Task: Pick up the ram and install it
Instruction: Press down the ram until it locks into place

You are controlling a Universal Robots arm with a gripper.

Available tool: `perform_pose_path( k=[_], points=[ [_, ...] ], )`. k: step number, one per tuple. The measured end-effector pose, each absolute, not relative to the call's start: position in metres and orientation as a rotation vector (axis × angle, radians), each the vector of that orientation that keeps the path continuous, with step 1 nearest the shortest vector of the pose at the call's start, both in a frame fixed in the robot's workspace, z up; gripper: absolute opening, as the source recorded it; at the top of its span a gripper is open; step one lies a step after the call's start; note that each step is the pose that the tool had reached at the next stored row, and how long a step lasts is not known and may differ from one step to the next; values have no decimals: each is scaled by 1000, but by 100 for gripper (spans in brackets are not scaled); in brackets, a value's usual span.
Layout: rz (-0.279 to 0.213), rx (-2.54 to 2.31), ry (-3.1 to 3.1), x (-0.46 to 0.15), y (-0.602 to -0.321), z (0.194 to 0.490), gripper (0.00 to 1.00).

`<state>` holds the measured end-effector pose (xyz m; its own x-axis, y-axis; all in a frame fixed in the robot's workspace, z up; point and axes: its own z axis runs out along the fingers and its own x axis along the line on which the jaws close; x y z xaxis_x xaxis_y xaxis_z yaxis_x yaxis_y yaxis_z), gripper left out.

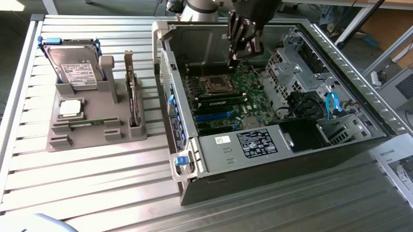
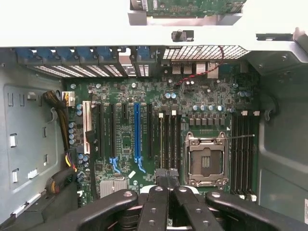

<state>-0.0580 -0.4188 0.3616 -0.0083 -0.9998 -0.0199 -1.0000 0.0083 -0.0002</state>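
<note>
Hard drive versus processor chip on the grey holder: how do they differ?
The hard drive stands nearly upright; the processor chip lies flat. The hard drive is larger, with a white label; the processor chip is a small silver square. Both sit on the grey holder.

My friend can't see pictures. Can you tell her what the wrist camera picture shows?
The robot's shut gripper hangs above a green motherboard inside an open computer case. An empty silver processor socket sits beside long black memory slots and a blue card slot.
</note>
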Motion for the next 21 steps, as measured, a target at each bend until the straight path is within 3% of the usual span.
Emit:
perform_pose_path(
  k=[21],
  points=[
    [22, -2202, 2221, -31, -419, 362, 10]
  ],
)
